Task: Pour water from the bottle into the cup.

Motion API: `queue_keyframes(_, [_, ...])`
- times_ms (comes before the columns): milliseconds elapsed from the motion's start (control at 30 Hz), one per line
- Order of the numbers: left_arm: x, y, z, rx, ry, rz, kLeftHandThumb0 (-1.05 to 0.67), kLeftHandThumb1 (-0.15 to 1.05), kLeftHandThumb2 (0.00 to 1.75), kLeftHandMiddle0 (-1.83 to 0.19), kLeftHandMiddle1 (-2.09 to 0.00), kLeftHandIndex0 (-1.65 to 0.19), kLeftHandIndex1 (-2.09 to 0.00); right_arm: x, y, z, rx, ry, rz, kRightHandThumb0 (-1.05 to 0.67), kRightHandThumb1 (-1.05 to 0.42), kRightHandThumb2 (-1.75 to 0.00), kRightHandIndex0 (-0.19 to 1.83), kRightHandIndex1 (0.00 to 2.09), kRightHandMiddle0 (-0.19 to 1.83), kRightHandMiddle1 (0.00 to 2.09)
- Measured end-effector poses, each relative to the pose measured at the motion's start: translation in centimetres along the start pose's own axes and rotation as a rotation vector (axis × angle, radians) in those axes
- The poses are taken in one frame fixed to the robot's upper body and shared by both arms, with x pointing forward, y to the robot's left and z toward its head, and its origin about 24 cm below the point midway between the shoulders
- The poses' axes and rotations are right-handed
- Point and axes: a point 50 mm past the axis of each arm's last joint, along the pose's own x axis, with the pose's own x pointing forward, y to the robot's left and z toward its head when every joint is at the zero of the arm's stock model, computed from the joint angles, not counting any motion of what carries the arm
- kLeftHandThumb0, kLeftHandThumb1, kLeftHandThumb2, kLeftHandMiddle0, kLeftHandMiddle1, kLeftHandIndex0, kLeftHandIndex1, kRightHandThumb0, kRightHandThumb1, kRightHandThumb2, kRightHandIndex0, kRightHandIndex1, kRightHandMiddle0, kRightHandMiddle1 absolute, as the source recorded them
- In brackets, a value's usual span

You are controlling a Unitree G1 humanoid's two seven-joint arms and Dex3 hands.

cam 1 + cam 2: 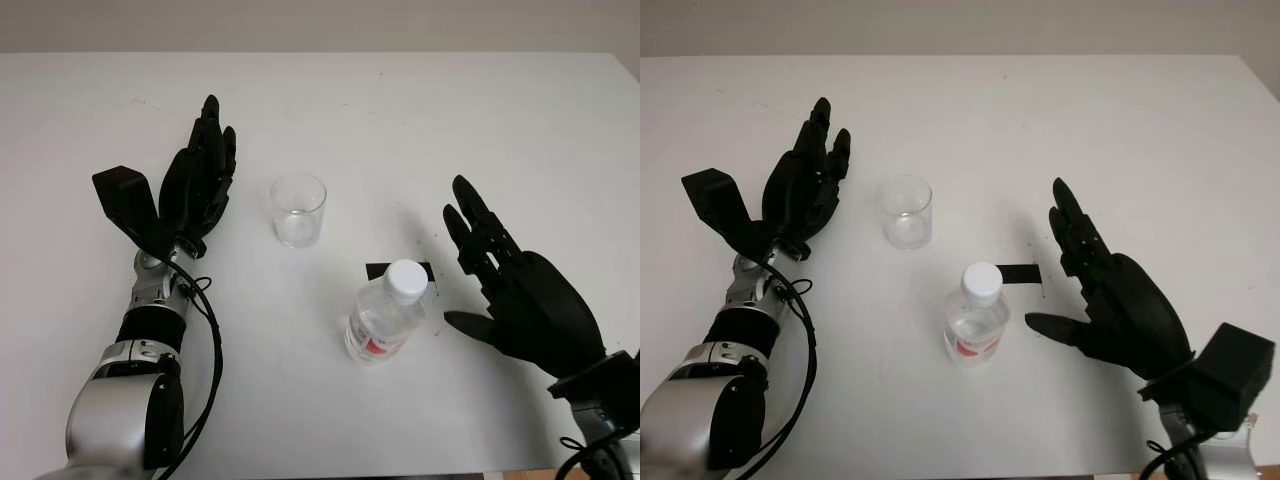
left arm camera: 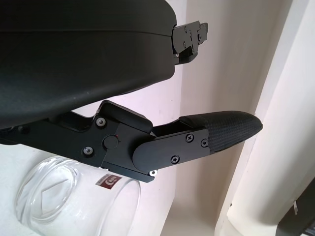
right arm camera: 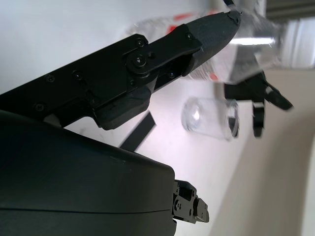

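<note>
A clear plastic water bottle [image 1: 385, 312] with a white cap and a red label stands upright near the middle of the white table. An empty clear glass cup [image 1: 298, 209] stands a little behind and to the left of it, and the cup [image 2: 74, 201] appears close to my left hand in the left wrist view. My left hand [image 1: 200, 180] is open just left of the cup, apart from it. My right hand [image 1: 500, 275] is open to the right of the bottle, thumb pointing toward it with a small gap between.
A short black strip of tape [image 1: 385, 271] lies on the table [image 1: 400, 120] just behind the bottle. The table's far edge meets a pale wall. A black cable [image 1: 205, 340] runs along my left forearm.
</note>
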Motion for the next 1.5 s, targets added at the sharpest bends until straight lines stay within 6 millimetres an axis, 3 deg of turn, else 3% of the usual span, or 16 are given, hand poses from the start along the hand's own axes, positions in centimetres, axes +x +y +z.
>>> queue_keyframes(300, [-0.1, 0.0, -0.2, -0.004, 0.008, 0.006, -0.85, 1.05, 0.62, 0.19, 0.00, 0.19, 0.00, -0.1, 0.5, 0.3, -0.080, 0.044, 0.143, -0.94, -0.88, -0.05, -0.19, 0.00, -0.19, 0.00])
queue_keyframes(700, [0.0, -0.1, -0.5, -0.010, 0.023, 0.010, -0.84, 1.05, 0.65, 0.19, 0.00, 0.19, 0.00, 1.5, 3.8, 0.5, -0.118, 0.030, 0.213, -0.92, -0.88, -0.05, -0.19, 0.00, -0.19, 0.00])
queue_keyframes(1033, [0.2, -0.4, -0.5, -0.016, 0.021, -0.010, -0.85, 1.05, 0.66, 0.19, 0.00, 0.19, 0.00, 3.4, 4.5, 1.7, -0.165, -0.037, 0.243, -0.92, -0.83, -0.04, -0.19, 0.00, -0.19, 0.00])
queue_keyframes(1300, [0.2, -0.6, -0.6, -0.020, 0.019, -0.005, -0.85, 1.05, 0.65, 0.19, 0.00, 0.19, 0.00, 5.0, 5.0, 1.5, -0.026, -0.111, 0.212, -0.83, -0.79, -0.04, -0.18, 0.01, -0.10, 0.06])
queue_keyframes(1400, [0.2, -0.7, -0.6, -0.021, 0.016, -0.006, -0.85, 1.05, 0.65, 0.19, 0.00, 0.19, 0.00, 5.5, 5.2, 1.2, 0.025, -0.125, 0.166, -0.78, -0.80, -0.05, 0.06, 0.13, 0.06, 0.13])
queue_keyframes(1500, [0.2, -0.7, -0.6, -0.025, 0.014, -0.006, -0.85, 1.05, 0.65, 0.19, 0.00, 0.19, 0.00, 5.7, 5.2, 0.9, 0.041, -0.125, 0.142, -0.71, -0.80, -0.05, 0.34, 0.34, 0.31, 0.36])
